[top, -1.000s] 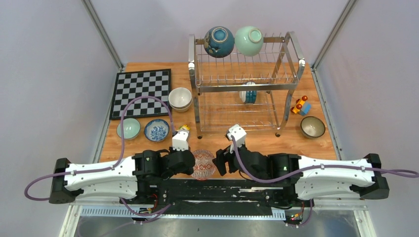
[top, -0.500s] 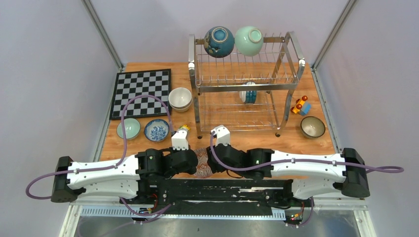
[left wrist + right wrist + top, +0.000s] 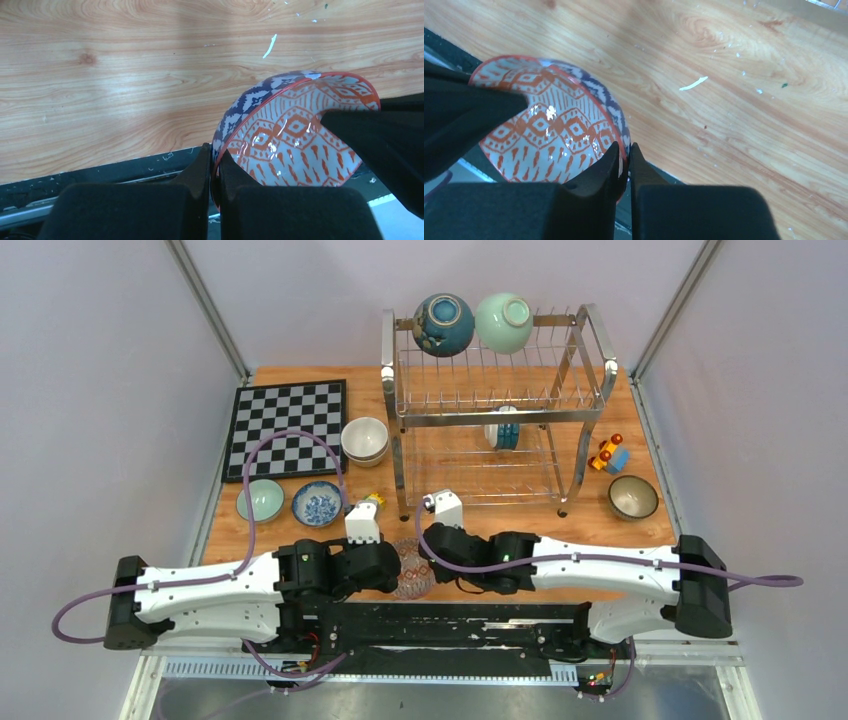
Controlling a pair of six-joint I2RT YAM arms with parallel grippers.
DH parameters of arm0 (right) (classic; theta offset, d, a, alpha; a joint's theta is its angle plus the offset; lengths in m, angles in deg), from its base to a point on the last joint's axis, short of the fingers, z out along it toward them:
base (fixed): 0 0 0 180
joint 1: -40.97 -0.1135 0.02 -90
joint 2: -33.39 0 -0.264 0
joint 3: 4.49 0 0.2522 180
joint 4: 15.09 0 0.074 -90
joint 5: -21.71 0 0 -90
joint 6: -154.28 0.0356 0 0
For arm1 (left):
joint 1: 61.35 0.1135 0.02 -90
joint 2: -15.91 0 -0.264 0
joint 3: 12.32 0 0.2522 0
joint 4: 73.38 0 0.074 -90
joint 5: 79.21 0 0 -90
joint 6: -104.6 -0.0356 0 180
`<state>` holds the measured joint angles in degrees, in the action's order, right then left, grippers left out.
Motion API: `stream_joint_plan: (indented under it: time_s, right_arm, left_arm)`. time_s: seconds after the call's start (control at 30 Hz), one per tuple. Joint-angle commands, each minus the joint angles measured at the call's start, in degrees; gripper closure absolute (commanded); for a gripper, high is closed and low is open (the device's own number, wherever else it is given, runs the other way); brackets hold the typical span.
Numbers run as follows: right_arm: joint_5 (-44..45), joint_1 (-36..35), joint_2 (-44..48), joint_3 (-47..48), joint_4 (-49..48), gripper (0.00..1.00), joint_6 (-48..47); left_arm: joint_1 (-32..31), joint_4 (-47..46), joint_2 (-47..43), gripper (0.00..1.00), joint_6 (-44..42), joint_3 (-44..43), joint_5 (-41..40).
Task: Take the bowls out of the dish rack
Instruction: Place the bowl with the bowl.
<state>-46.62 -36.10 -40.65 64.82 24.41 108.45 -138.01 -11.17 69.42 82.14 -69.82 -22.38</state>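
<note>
Red-patterned bowl (image 3: 410,570) is out of the dish rack (image 3: 490,418). It hangs tilted on its side between the two arms, at the near edge of the table (image 3: 520,525), partly over the black base rail.

Left claw (image 3: 215,155) is pressed tight on the bowl's rim, one finger inside and one outside. Right claw (image 3: 624,150) pinches the opposite stretch of rim the same way, its fingers nearly together with the wall between them. Both arms hold the one bowl.

Reads as a hand-over or a shared carry; which arm is meant to keep the bowl, I cannot tell.

Doing it well:
- Only one claw should let go, and only when the other is seated firm on the rim.
- No pulling apart while both pinch: the glaze looks slick and the rim is thin, so a tug may pop it free.
- Open the releasing claw fully, then back straight off along the rim line without brushing the wall.
- Move over bare wood before lowering; a slip here would land on the rail, not the table.
- Level the bowl, foot down, before release.

In the rack: dark blue bowl (image 3: 443,324) and mint bowl (image 3: 503,322) on the top tier, and one bowl on edge (image 3: 503,428) on the lower tier.
</note>
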Motion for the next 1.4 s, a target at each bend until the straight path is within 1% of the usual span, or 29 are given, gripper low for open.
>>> stream_joint_plan:
  time_s: [0.0, 0.03, 0.2, 0.27, 0.63, 0.8, 0.9, 1.37]
  right_arm:
    - [-0.87, 0.83, -1.05, 2.6, 1.93, 0.98, -0.04]
    - [-1.0, 0.87, -1.22, 2.77, 1.92, 1.0, 0.06]
    - [-1.87, 1.69, -1.14, 2.71, 1.95, 1.0, 2.3]
    - [-2.42, 2.42, -0.87, 2.57, 1.95, 1.0, 3.73]
    - [-5.01, 6.19, -1.87, 1.14, 1.95, 1.0, 9.36]
    - [-4.91, 6.42, -2.58, 1.1, 1.83, 1.0, 9.58]
    - [-4.36, 6.45, -2.6, 0.86, 1.66, 1.0, 9.36]
    - [-3.21, 6.5, -2.51, 0.45, 1.44, 1.0, 8.92]
  left_arm:
    - [-0.33, -0.47, 0.63, 0.95, 1.93, -3.28, -1.82]
    - [-0.37, -0.38, 0.77, 0.9, 1.89, -3.4, -1.81]
    - [-0.32, -0.27, 0.43, 0.61, 1.71, -2.92, -1.98]
    - [-0.33, -0.01, -0.09, 0.58, 2.02, -2.35, -2.22]
    - [-0.33, 0.75, 0.05, 0.59, 2.76, -1.42, -2.0]
    - [-0.33, 0.36, 0.09, 0.64, 2.76, -0.8, -1.59]
    - [-0.33, 0.42, -0.11, 0.71, 2.76, -0.9, -1.8]
    - [-0.33, -0.11, 1.58, 0.8, 2.43, -1.63, -1.81]
